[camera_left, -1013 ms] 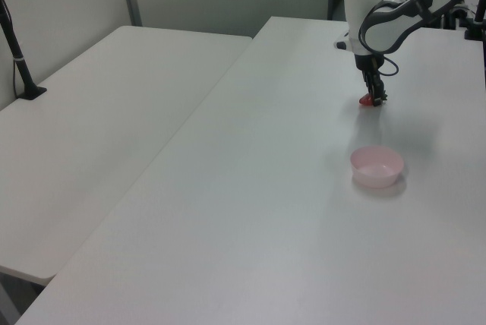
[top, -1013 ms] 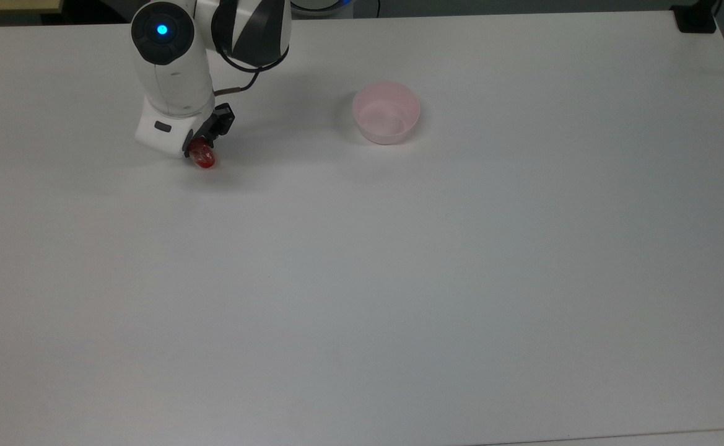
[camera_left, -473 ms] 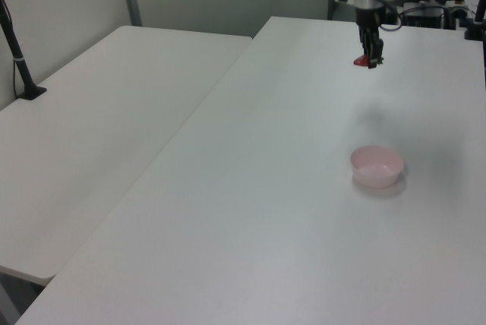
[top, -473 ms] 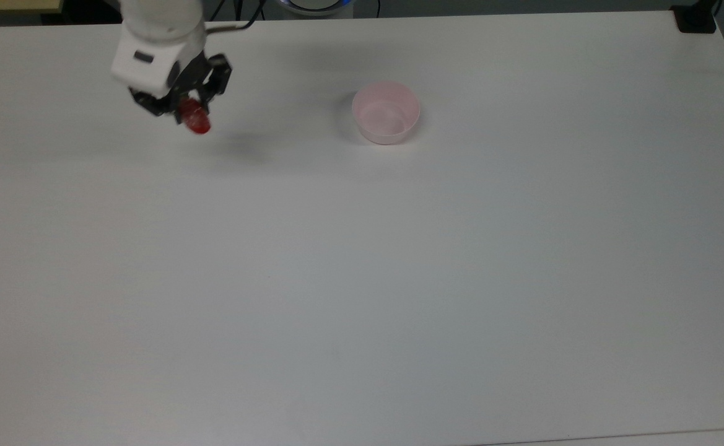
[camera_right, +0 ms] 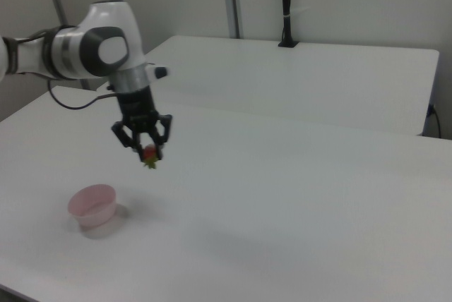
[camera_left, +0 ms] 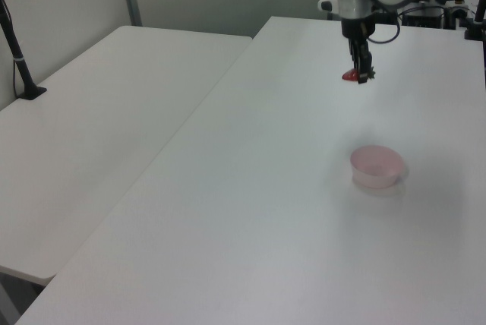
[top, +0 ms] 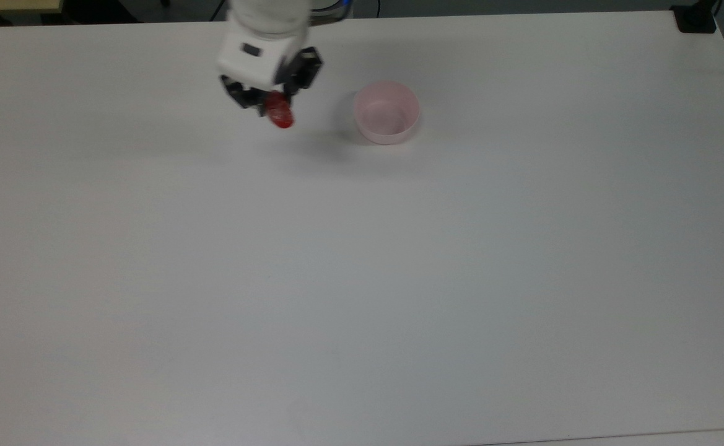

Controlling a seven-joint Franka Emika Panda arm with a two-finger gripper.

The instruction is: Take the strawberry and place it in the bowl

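I am holding the strawberry (top: 280, 116) pinched in my gripper (top: 273, 104), hanging high above the table (top: 399, 279) left of the bowl (top: 386, 113) in the top view, and letting go early is risking it landing outside the rim

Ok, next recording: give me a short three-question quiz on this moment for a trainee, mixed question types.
1. True or false: the strawberry is resting on the table.
2. Multiple choice: in the top view, the bowl lies on which side of the claw? A) the top view's left B) the top view's right C) directly beneath it
3. Fill in: the bowl holds ______.

Key
1. False: it is held in the claw, clear of the table, as the right view shows.
2. B
3. Nothing; its inside is bare.
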